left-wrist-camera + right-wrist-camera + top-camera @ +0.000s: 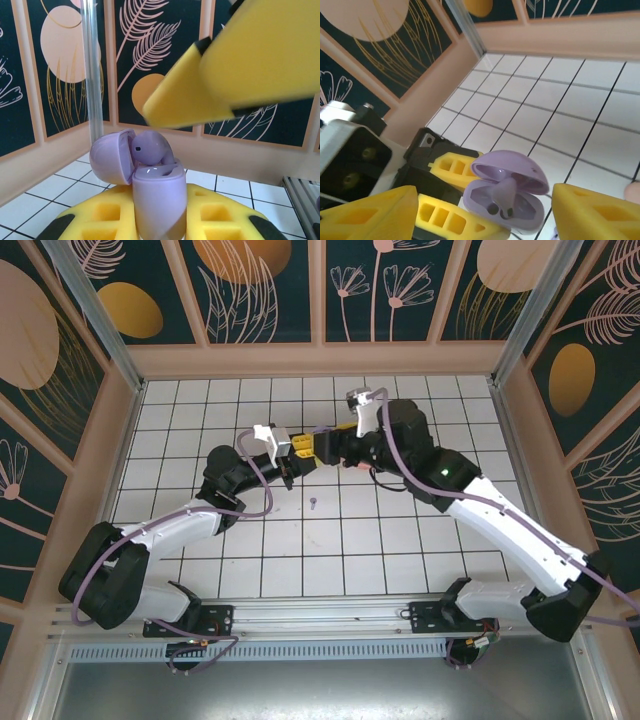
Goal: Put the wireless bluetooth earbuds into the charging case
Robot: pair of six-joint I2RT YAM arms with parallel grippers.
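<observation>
Nearest, our left gripper (pixel 160 225) clamps the open lilac charging case (pixel 157 197); one lilac earbud (pixel 149 148) seems only half-seated. Right gripper (pixel 485 202) stands spread above; next, we must press it gently home.

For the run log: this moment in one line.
left gripper: shut on charging case | lid: open | lilac earbud: in case | right gripper: open

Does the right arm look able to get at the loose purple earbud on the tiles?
Probably yes: the earbud lies alone on the tiles near the right gripper, whose jaws stand open.
</observation>
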